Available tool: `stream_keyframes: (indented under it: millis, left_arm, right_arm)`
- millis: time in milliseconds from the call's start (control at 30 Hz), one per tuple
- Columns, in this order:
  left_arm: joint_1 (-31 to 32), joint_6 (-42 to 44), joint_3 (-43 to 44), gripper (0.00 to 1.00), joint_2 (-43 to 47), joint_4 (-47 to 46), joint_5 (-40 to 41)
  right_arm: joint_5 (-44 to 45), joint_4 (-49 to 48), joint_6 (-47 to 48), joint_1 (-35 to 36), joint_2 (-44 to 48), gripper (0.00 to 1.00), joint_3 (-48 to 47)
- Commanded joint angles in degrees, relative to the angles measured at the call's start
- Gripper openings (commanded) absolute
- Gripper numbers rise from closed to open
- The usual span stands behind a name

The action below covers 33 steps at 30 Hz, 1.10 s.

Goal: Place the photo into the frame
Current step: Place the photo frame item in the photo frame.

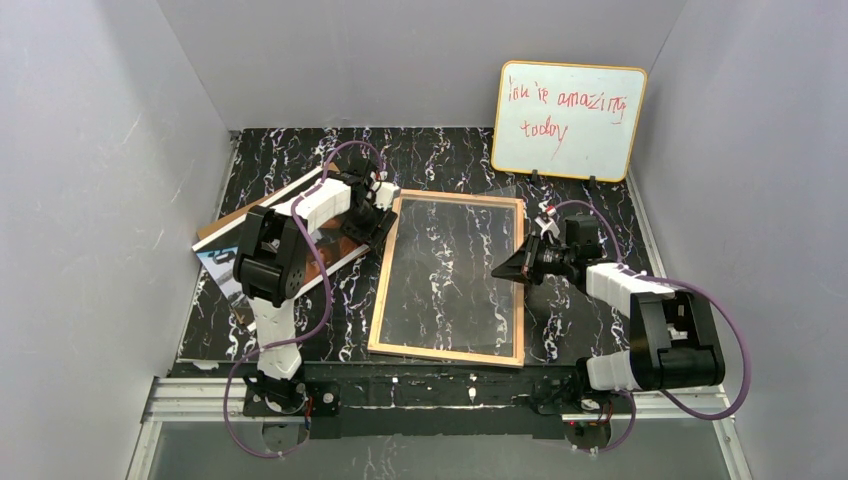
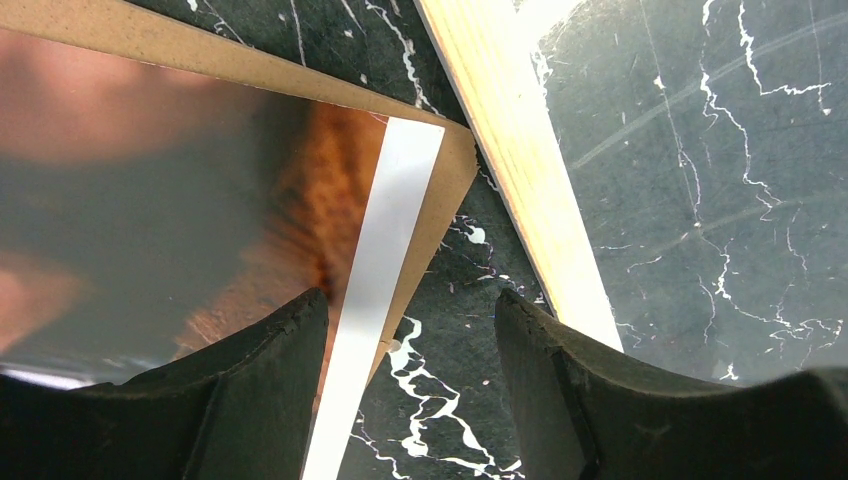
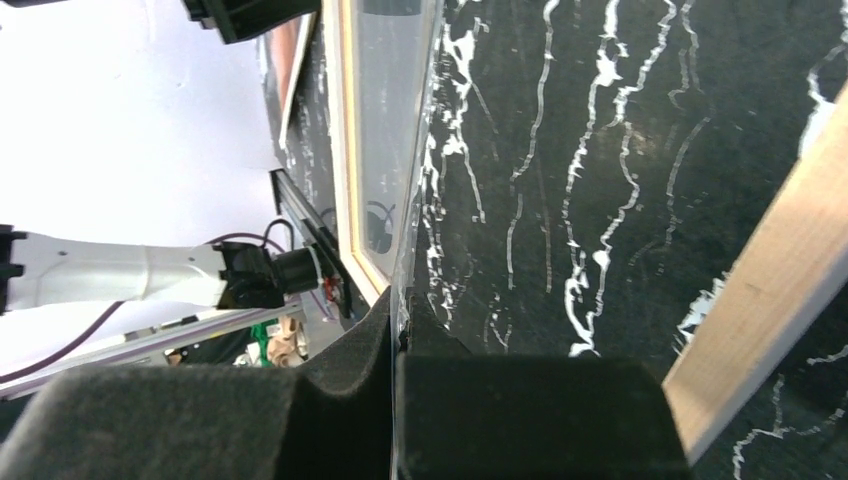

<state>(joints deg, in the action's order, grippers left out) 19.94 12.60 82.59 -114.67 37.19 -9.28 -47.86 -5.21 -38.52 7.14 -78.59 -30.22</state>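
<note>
Right gripper (image 3: 397,345) pinching clear pane (image 3: 392,130), tan frame (image 3: 770,290)

One frame (image 1: 446,354), one clear pane (image 1: 450,270), one photo (image 2: 150,220), one backing board (image 2: 200,52), one whiteboard (image 1: 567,120), two arms (image 1: 268,262) (image 1: 655,310)

In the top view the photo (image 1: 224,268) is largely covered by the left arm (image 1: 300,210), and the board (image 1: 212,232) under it is seen only at its edges. The first word on the whiteboard (image 1: 568,120) cannot be read with certainty. In the left wrist view the photo is blurred toward the left and cut off at the left and bottom; the frame (image 2: 520,170) is cut off above and below. In the right wrist view the pane (image 3: 392,150) is seen almost edge-on and is cut off at the top.
</note>
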Motion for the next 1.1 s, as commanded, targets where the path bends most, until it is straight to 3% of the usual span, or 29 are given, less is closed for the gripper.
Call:
stream_keyframes:
  millis: [0, 567, 967, 1067]
  left_arm:
    - [1.4, 0.1, -4.1, 0.61, -4.5, 1.0, -4.2]
    - [1.6, 0.5, -5.3, 0.61, -4.3, 0.5, -3.1]
    - [1.5, 0.7, -5.7, 0.60, -3.5, 0.4, -2.9]
    - [1.6, 0.7, -5.8, 0.60, -3.2, 0.3, -3.0]
  right_arm:
    - [-4.4, -6.0, -4.4, 0.0, 2.0, 0.01, -1.2]
    - [-11.0, -25.5, -17.5, 0.1, 1.7, 0.01, 5.2]
    - [-10.5, -26.9, -21.4, 0.0, 0.5, 0.01, 8.1]
    - [-10.4, -23.0, -19.5, 0.0, 0.3, 0.01, 6.9]
